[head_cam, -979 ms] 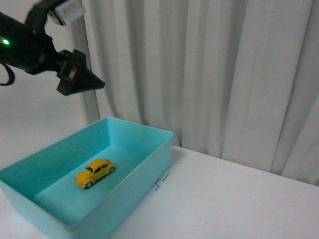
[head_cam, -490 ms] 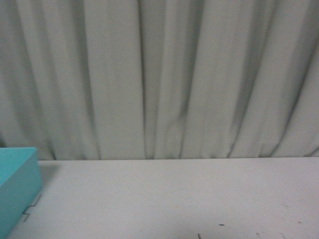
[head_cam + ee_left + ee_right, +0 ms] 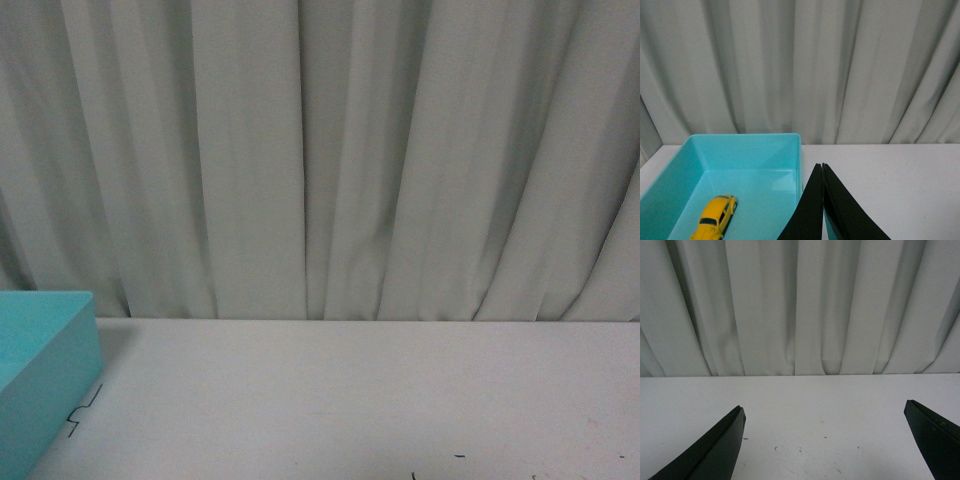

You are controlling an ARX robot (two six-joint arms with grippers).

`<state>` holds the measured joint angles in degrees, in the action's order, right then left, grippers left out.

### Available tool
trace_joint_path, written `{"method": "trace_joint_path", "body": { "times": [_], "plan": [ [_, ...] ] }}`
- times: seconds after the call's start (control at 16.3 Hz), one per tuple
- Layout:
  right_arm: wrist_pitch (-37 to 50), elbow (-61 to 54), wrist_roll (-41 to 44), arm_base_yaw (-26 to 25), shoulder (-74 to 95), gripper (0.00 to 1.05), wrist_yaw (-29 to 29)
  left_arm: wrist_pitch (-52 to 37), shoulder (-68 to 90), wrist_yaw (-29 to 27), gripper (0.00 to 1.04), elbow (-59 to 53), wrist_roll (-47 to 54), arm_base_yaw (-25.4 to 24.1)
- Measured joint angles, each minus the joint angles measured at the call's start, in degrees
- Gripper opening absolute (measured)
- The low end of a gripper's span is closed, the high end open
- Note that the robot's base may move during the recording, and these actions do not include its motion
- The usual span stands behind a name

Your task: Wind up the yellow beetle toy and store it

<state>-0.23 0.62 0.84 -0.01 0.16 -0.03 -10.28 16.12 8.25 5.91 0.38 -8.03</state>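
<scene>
Front cam: I see only the grey curtain [image 3: 330, 160], the white tabletop [image 3: 350, 400] and one corner of the teal bin [image 3: 45, 370] at the left edge. No arm in that view.

Left wrist cam: yellow beetle toy [image 3: 715, 218] is inside the teal bin [image 3: 747, 150], sitting on its wheels on the bin floor, near the long wall on the side away from the claw, apart from the walls as far as I can tell. Left claw [image 3: 822, 167] has its two black fingers pressed together, tips touching, nothing between them. It hangs over the bin's wall on the side nearest the open tabletop [image 3: 890, 185], clear of the toy.

Right wrist cam: right claw [image 3: 825, 412] is spread wide, fingers [image 3: 722, 440] at opposite edges of the picture, nothing held. Below it I see bare white tabletop [image 3: 825, 405] with a few small dark specks, curtain [image 3: 805, 305] behind.
</scene>
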Motion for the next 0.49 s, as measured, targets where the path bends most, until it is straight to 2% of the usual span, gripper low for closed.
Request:
{"method": "trace_joint_path", "body": {
  "times": [0.06, 0.12, 0.18, 0.43, 0.49],
  "plan": [
    [0.0, 0.0, 0.0, 0.0, 0.0, 0.98, 0.0, 0.5, -1.1, -1.6, 0.02, -0.5, 0.0, 1.3],
    [0.0, 0.0, 0.0, 0.0, 0.0, 0.98, 0.0, 1.1, -2.0, -5.8, 0.02, -1.1, -0.1, 4.8],
    [0.0, 0.0, 0.0, 0.0, 0.0, 0.98, 0.0, 1.4, -2.9, -7.4, 0.02, -1.6, -0.1, 7.9],
    [0.0, 0.0, 0.0, 0.0, 0.0, 0.98, 0.0, 2.6, -5.5, -8.3, 0.02, -2.8, -0.2, 8.0],
    [0.0, 0.0, 0.0, 0.0, 0.0, 0.98, 0.0, 6.4, -7.7, -8.3, 0.02, -2.7, -0.2, 8.0]
  ]
}}
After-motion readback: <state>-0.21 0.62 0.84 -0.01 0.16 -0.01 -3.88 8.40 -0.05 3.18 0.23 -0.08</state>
